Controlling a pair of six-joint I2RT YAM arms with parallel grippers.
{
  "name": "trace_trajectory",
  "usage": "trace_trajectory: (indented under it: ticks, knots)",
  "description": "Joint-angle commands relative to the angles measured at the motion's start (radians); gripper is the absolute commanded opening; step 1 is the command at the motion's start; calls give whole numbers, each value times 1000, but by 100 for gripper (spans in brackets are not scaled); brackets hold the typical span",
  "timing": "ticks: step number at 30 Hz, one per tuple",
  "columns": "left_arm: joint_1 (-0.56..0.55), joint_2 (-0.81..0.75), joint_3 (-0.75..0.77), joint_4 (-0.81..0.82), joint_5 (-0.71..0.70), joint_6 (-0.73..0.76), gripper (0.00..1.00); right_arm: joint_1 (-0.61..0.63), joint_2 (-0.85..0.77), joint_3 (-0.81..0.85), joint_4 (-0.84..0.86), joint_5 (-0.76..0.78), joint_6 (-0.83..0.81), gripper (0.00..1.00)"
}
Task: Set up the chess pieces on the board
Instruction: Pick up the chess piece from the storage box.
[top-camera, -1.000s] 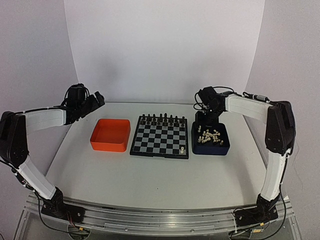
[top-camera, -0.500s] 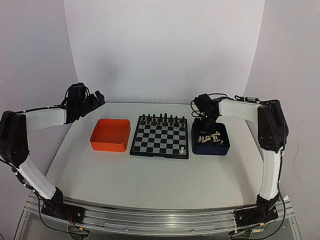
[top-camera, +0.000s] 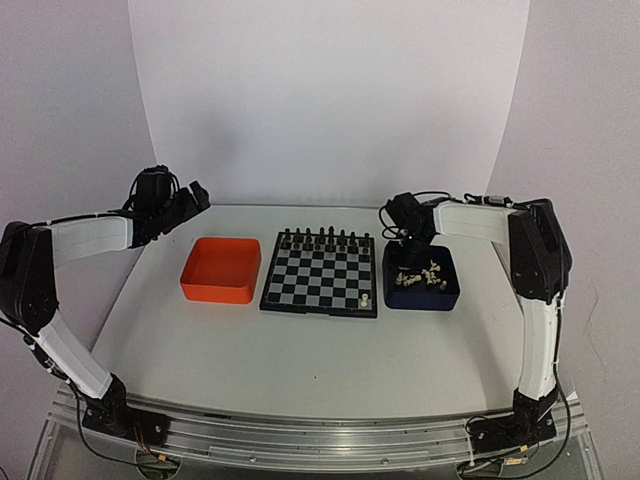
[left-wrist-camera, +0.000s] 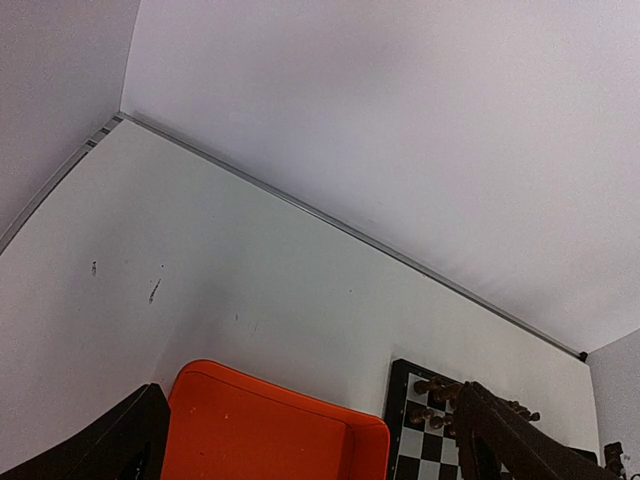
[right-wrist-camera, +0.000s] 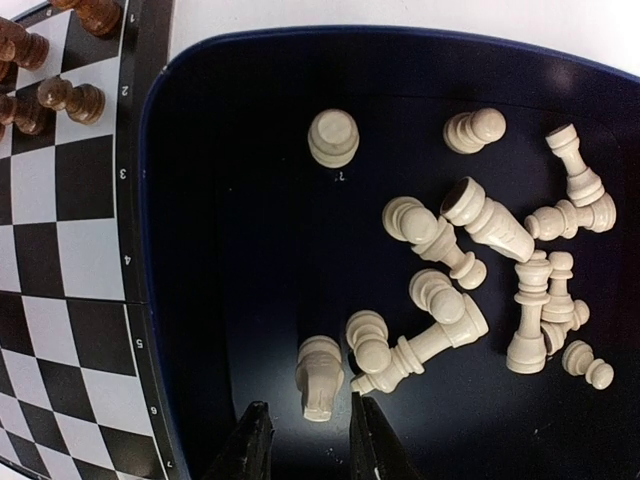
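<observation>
Several cream-white chess pieces (right-wrist-camera: 470, 270) lie heaped in a dark blue tray (top-camera: 421, 302) right of the board (top-camera: 320, 272). My right gripper (right-wrist-camera: 308, 425) reaches down into that tray (right-wrist-camera: 230, 250). Its jaws stand a narrow gap apart, open, with one fallen white piece (right-wrist-camera: 320, 378) just beyond the fingertips (right-wrist-camera: 256, 430) and untouched. One white piece (top-camera: 366, 299) stands on the board's near right corner. Dark pieces (top-camera: 322, 238) fill the far rows. My left gripper (top-camera: 190, 200) hovers wide open, empty, above the table's far left.
An orange tray (top-camera: 215, 293) sits left of the board and also fills the bottom of the left wrist view as the orange tray (left-wrist-camera: 260, 430). The board's edge (right-wrist-camera: 60, 260) runs close along the blue tray's left wall. White backdrop walls close in the table behind.
My right gripper has dropped lower into the blue tray and its jaws have narrowed around the spot by a fallen white piece. The left arm has not moved.
</observation>
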Motion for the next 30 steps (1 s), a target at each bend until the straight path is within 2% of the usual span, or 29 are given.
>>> trace_trajectory:
  ticks: [1, 7, 18, 30]
  knots:
    - [3, -6, 39, 8, 5, 16, 100, 1, 21, 35, -4, 12, -3, 24]
    - [2, -9, 36, 7, 0, 13, 100, 1, 32, 40, -4, 14, -5, 21]
    - [3, -23, 23, 8, -12, 13, 100, 1, 26, 40, -4, 19, -3, 0]
    - [3, -45, -10, 33, -7, 8, 100, 3, -108, 35, 13, -9, -65, 0]
